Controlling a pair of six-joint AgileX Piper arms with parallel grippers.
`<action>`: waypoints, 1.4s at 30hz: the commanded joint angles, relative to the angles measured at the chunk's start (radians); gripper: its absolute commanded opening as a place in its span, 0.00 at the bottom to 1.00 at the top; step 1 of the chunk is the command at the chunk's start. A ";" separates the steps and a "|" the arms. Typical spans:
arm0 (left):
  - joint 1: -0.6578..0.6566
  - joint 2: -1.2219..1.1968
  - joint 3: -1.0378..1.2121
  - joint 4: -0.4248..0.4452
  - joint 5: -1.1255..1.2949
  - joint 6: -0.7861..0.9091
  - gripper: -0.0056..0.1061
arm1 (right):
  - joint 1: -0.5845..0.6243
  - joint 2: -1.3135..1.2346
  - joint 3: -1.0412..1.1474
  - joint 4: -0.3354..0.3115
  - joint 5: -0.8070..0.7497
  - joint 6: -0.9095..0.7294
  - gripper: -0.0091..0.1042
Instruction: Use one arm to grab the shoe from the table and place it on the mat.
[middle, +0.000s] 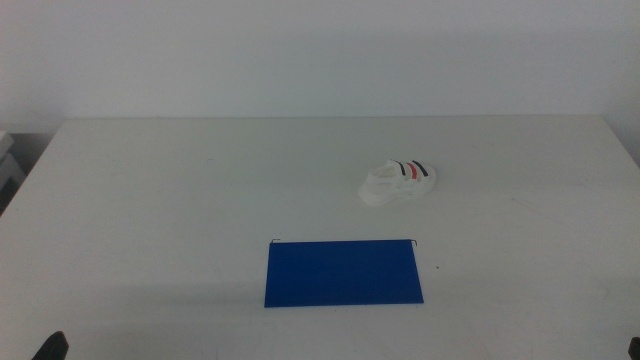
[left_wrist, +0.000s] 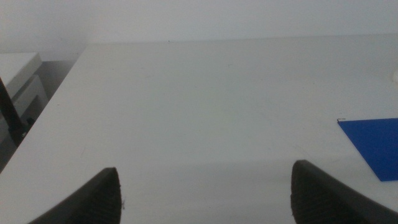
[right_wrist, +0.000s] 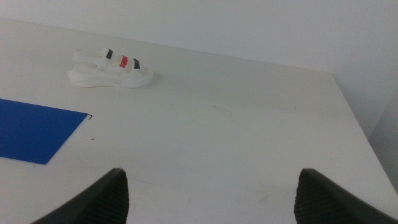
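Shoe (middle: 398, 183) work finds neither arm on it: the left pincer (left_wrist: 205, 190) hangs over bare bench (left_wrist: 199, 106) with its two dark jaws spread wide and nothing between them; the right pincer (right_wrist: 211, 196) is likewise released, jaws well apart, gripping nothing, over its own side of the bench; in the middle view only a dark sliver of the left arm's gear shows at the bottom left corner, and of the right arm's at the bottom right corner.

Outward from the right pincer, the white surface runs to the shoe, which lies well away from the jaws; it is white with a thick sole, and black, red and dark blue straps cross its top; it rests on its sole on the bench, untouched.

Outward from the left pincer, a corner of the mat (left_wrist: 375, 144) shows off to one side, flat on the bench and apart from the jaws.

In the middle view the mat (middle: 343, 272) is a dark blue rectangle with thin dark marks at its two far corners, lying nearer the camera than the shoe; the shoe sits beyond it and to the right, on bare bench, clear of the mat's edge; nothing rests on the mat.
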 joint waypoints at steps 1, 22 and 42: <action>-0.005 -0.014 0.007 -0.007 -0.080 -0.005 0.89 | -0.001 -0.026 0.005 -0.002 -0.071 -0.009 0.89; -0.005 -0.014 0.007 -0.007 -0.080 -0.005 0.89 | -0.001 0.414 -0.431 0.009 0.064 -0.009 0.89; -0.005 -0.014 0.007 -0.007 -0.080 -0.005 0.89 | 0.178 1.195 -1.085 0.040 0.253 0.074 0.89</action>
